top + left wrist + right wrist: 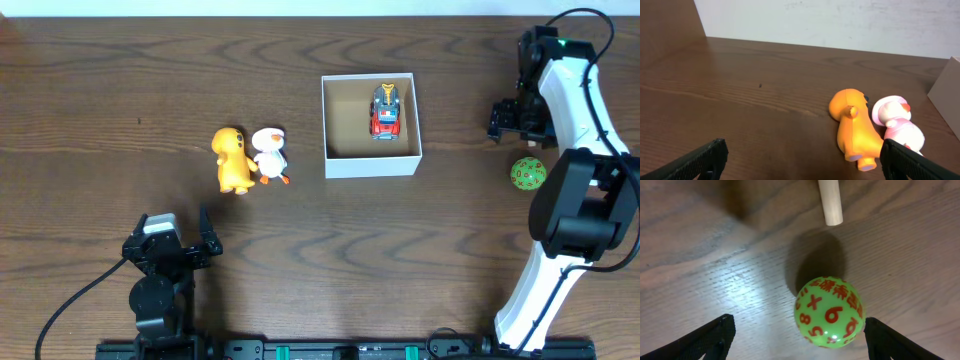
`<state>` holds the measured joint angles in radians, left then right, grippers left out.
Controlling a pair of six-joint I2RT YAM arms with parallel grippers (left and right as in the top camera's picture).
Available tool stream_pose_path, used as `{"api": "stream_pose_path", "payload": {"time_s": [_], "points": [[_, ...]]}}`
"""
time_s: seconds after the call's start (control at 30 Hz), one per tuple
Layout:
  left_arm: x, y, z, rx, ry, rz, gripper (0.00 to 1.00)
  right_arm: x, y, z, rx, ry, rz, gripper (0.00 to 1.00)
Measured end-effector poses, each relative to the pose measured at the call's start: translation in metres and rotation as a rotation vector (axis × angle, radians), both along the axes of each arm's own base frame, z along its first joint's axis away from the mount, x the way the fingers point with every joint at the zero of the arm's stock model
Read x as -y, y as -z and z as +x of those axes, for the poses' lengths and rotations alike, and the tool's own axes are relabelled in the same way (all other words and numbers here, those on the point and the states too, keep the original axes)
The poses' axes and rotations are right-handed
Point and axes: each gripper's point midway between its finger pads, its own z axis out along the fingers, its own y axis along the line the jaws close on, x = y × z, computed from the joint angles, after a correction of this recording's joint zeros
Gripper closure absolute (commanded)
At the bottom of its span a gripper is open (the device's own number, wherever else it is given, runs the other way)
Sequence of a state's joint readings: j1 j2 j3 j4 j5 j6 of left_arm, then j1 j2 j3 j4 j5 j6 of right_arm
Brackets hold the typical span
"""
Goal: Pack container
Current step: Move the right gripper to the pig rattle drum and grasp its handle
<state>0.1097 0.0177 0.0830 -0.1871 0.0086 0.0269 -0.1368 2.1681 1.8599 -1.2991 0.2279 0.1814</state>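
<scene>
White container (371,165), mouth up, square, no long axis; green ball (829,311) reads 6, 9; left fingers (695,162), right fingers (705,340) spread, empty.

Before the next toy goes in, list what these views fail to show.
- Right wrist: wooden rod, cut off by the top edge; its length and what it belongs to are unknown.
- Left wrist: the container shows only a corner at the right edge; the white duck has its lower body behind a fingertip.
- Overhead: the toy truck inside the container is too small for detail.
</scene>
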Motion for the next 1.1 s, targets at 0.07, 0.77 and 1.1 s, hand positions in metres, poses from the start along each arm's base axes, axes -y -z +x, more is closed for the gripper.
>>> {"api": "stream_pose_path", "payload": {"time_s": [0.07,0.77,1.1], "points": [[0.0,0.0,0.0,0.0,0.0,0.0,0.02,0.005,0.001,0.003,0.012,-0.011,0.005,0.14],[0.0,0.0,0.0,0.0,0.0,0.0,0.02,0.045,0.017,0.063,0.295,-0.249,0.103,0.18],[0.0,0.0,0.0,0.0,0.0,0.0,0.02,0.033,0.074,0.024,0.188,-0.257,0.155,0.24]]}}
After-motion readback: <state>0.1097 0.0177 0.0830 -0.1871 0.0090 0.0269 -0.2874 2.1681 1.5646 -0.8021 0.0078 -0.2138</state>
